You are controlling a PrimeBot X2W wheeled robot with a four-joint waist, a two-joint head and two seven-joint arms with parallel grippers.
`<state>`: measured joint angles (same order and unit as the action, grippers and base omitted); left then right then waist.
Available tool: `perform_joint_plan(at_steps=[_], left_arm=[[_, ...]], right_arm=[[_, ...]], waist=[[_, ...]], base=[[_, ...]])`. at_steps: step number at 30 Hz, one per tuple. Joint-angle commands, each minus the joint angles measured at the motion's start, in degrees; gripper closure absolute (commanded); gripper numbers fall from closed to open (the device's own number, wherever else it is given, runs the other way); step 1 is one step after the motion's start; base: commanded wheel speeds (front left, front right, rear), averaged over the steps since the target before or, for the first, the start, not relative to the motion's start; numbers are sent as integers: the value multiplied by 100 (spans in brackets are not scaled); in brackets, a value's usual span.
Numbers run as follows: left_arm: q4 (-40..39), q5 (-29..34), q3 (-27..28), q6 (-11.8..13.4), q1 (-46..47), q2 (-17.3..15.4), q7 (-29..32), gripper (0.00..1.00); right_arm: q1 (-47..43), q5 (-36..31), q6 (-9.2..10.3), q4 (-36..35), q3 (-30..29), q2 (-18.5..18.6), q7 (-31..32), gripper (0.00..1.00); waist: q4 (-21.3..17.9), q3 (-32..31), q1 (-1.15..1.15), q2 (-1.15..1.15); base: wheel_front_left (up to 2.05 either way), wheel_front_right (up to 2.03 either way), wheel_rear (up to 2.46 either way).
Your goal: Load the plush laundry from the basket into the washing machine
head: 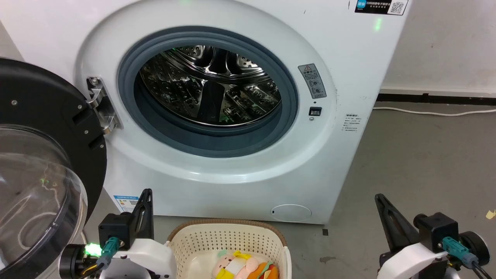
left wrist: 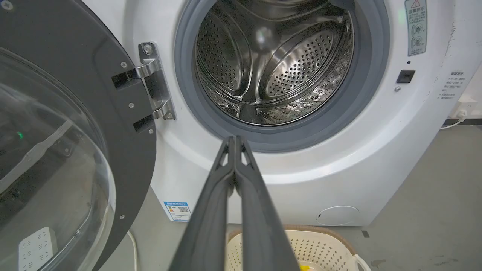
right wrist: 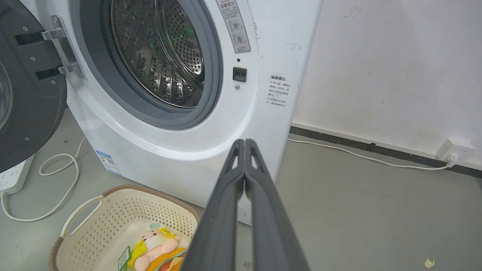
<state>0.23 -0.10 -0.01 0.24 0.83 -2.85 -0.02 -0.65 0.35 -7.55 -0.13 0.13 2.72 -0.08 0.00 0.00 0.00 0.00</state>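
Head view faces the washing machine [head: 240,182], whose glass door [head: 42,162] stands swung wide at the left of its opening, the perforated steel drum [head: 209,87] in plain sight. On the floor just in front of the machine sits the basket [head: 228,237]. The plush laundry lies inside it: a pink-peach doll [head: 232,265] touching an orange burger plush [head: 266,272] (both partly cut by the frame edge). The left gripper [head: 147,192] rises below the machine's door hinge, jaws pressed together. The right gripper [head: 378,197] stands off the machine's right corner, jaws likewise pressed together.

Grey floor [head: 418,162], washing machine [head: 341,77], basket [head: 228,238], white cable [head: 434,113]
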Motion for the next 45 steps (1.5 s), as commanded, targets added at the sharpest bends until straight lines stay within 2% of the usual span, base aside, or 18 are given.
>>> perform_joint_plan(at_steps=[1, 45], left_arm=[[-23, 10, 1, -24, -83, -3, 2, 100], [-23, 10, 1, -24, -83, -3, 2, 100]], right_arm=[[65, -35, 6, 13, -13, 16, 8, 100], [65, -35, 6, 13, -13, 16, 8, 100]], waist=[[0, 0, 0, 0], [0, 0, 0, 0]], base=[[0, 0, 0], [0, 0, 0]])
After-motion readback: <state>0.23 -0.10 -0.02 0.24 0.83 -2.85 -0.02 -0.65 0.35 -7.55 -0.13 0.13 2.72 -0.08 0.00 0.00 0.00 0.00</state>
